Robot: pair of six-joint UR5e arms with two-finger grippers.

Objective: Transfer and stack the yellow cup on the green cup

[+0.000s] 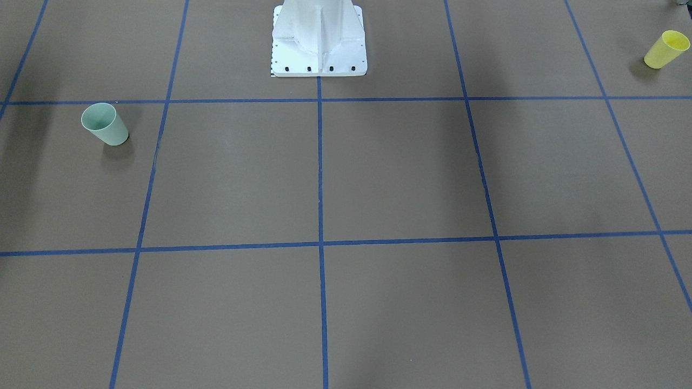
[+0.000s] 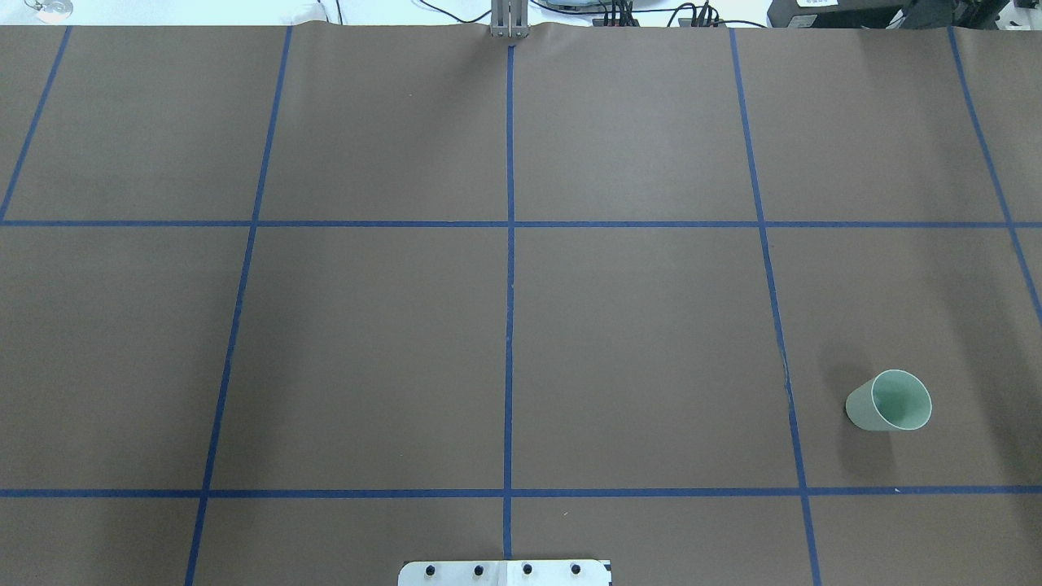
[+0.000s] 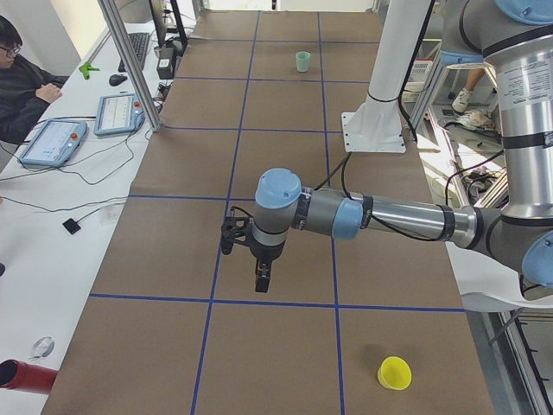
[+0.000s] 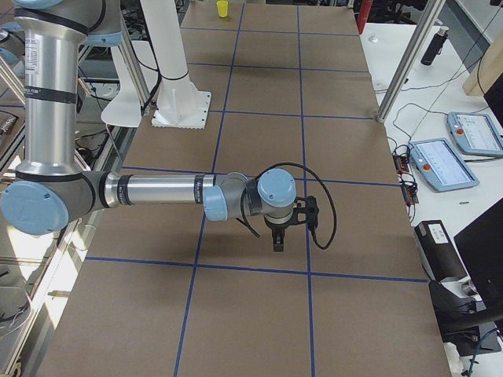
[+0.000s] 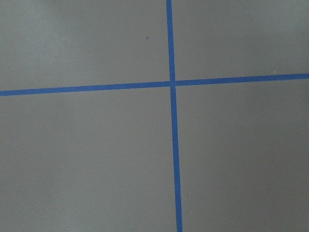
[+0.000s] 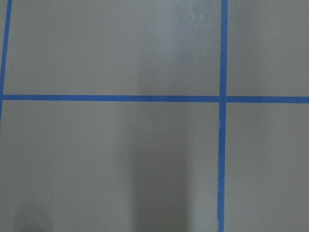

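I saw small bright yellow plastic cup (image 1: 667,48) upright, mouth up, at left end of brown surface (image 1: 378,173). At right end stood small pale green plastic cup (image 1: 105,124), well apart. Of two, left end effector (image 3: 262,278) hung nearer yellow cup; cup sat further left, toward robot side. Far off hung right end effector (image 4: 277,240). Could not tell if either was wide or narrow. I judged left arm should reach.

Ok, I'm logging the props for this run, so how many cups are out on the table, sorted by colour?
yellow cup: 1
green cup: 1
Total: 2 cups
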